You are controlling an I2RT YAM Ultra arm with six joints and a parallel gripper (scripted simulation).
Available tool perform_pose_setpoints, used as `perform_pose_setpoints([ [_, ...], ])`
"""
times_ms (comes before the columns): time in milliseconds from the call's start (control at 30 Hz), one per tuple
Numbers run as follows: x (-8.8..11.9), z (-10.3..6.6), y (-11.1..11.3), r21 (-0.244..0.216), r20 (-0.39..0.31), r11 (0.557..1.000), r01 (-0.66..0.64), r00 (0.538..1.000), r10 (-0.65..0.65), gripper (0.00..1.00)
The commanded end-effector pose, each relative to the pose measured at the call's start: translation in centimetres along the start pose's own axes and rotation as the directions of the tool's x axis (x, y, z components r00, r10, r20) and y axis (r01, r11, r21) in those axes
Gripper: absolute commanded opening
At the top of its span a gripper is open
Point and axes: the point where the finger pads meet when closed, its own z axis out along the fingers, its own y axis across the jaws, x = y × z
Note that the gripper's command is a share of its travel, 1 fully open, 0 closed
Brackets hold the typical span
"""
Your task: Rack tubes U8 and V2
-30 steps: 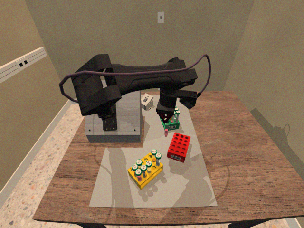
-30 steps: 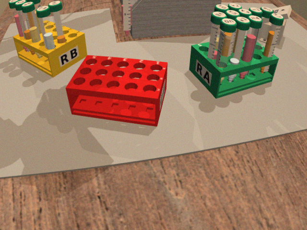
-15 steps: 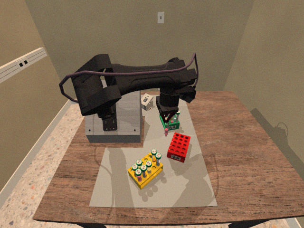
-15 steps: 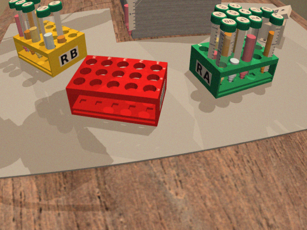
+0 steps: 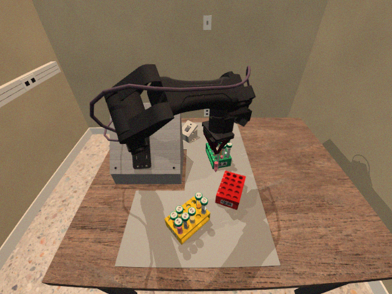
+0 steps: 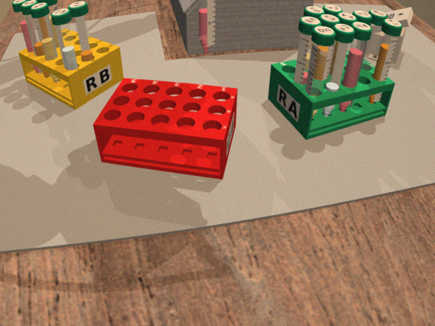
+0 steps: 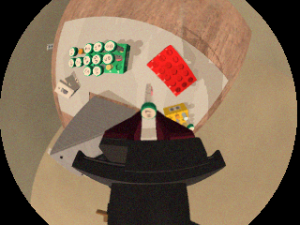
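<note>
Wood-topped bench (image 5: 301, 202) (image 6: 316, 263) (image 7: 206, 23): claw (image 5: 217, 152) (image 7: 148, 113), closed on one pink-filled tube (image 5: 215, 165) (image 6: 203, 26) (image 7: 148, 111), red rack (image 5: 196, 226) (image 6: 96, 79) (image 7: 176, 109) ahead; seating and DONE apparently outstanding.

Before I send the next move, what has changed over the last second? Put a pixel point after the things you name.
The gripper (image 5: 217, 150) (image 7: 148, 113) has turned at the wrist, and its held pink-filled tube (image 5: 215, 165) (image 6: 203, 22) (image 7: 148, 111) has shifted toward the green rack (image 5: 223, 164) (image 6: 289, 106) (image 7: 127, 60), rightward in the exterior view. Nothing was newly taken or let go. All three racks and their standing tubes look unchanged.
</note>
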Motion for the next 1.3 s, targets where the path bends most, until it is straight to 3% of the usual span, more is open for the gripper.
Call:
perform_pose_setpoints([
  [0, -2.1, -1.0, 0.8, -0.008, 0.044, 1.0, -0.021, 0.999, 0.021, 0.0],
  [200, -3.2, -1.0, 1.8, -0.008, 0.042, 1.0, -0.019, 0.999, 0.019, 0.0],
  [333, -3.0, -0.9, 0.4, 0.0, 0.024, 1.0, -0.018, 1.0, 0.018, 0.0],
  [467, -3.5, -1.0, 0.7, 0.012, 0.027, 1.0, 0.011, 1.0, -0.011, 0.0],
  [1267, -5.9, -0.6, -2.2, 0.007, 0.015, 1.0, -0.001, 1.0, 0.001, 0.0],
])
